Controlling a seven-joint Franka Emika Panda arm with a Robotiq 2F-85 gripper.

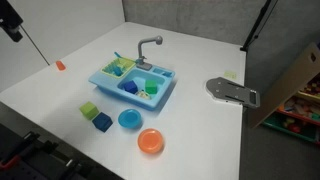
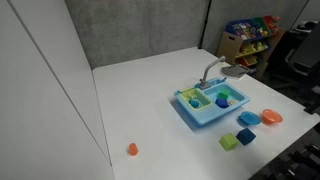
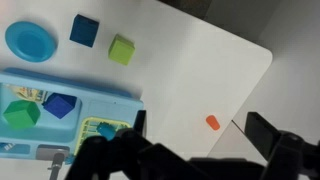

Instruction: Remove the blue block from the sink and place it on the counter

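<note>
- At the near edge of the counter [image 1: 205,135], in an exterior view, an orange bowl [image 1: 150,141] sits upright, with a blue bowl [image 1: 130,119] just beside it.
- Next along is a mid-blue cube [image 1: 102,121], and a light green cube [image 1: 89,109] sits just beside that. Both rest on the counter near the front wall of the sink but apart from it.
- The sink [image 1: 115,93], a light blue tray, lies flat around the middle of the counter.
- The blue block [image 1: 131,87] lies inside the sink, down in a basin and not on the counter. It is dark navy, clearly darker than the tray.
- A green block [image 1: 152,88] lies beside the blue block. The wrist view shows the two side by side, but I cannot tell whether a divider runs between them.
- A green and yellow piece [image 1: 120,66] fills the compartment towards the back of the sink.
- A grey curved faucet [image 1: 148,48] stands upright at the sink's back rim.
- A grey metal plate [image 1: 232,92] lies at the side edge of the counter, well apart from the sink.
- A small orange piece [image 1: 60,65] sits alone on bare counter, well apart from the sink.
- The gripper [image 3: 195,121] hangs high over that part of the counter, touching none of these things. Its two dark fingers [image 3: 128,140] stand wide apart, with white counter and the orange piece showing between them.
- Beyond the counter, in an exterior view, stands a shelf [image 2: 250,35] of colourful items too small to make out.
</note>
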